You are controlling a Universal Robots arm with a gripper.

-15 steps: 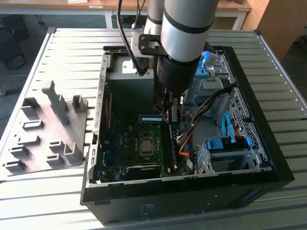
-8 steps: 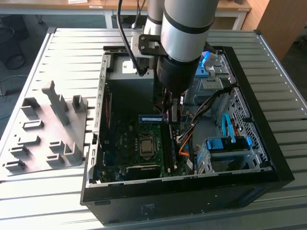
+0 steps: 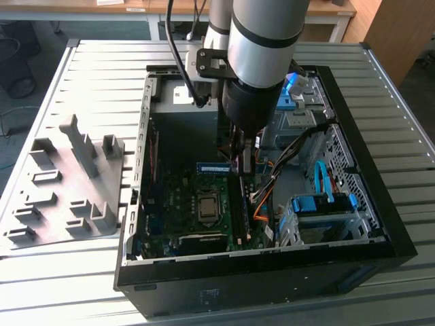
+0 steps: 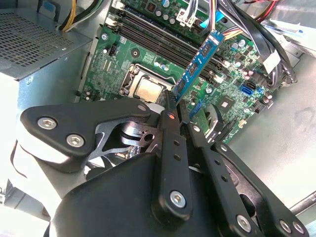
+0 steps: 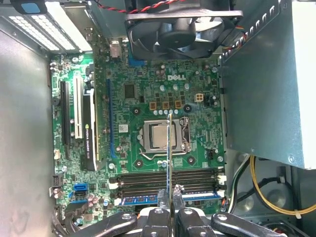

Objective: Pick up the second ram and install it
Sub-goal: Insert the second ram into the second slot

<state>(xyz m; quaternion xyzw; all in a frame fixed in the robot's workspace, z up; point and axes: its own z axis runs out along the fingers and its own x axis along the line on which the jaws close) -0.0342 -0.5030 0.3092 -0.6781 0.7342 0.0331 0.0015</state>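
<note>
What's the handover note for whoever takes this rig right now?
Hand: shut on the middle of the second ram, inside the open PC case.
Second ram: held above the motherboard, crosswise to the memory sockets, not seated in any.
Done: pickup. Another blue-labelled stick looks seated in one socket.
Left: the install.

Ribbed bare-metal table [image 3: 61,75], matt grey plastic tray [image 3: 68,183] at the exterior view's nine o'clock, matt black case [image 3: 272,288] at six o'clock, smooth satin-silver arm [image 3: 265,34] at twelve, matt black metal gripper [image 4: 177,102], second ram [image 4: 197,65] with smooth blue label, dull bare-metal processor lid [image 5: 158,136].
</note>
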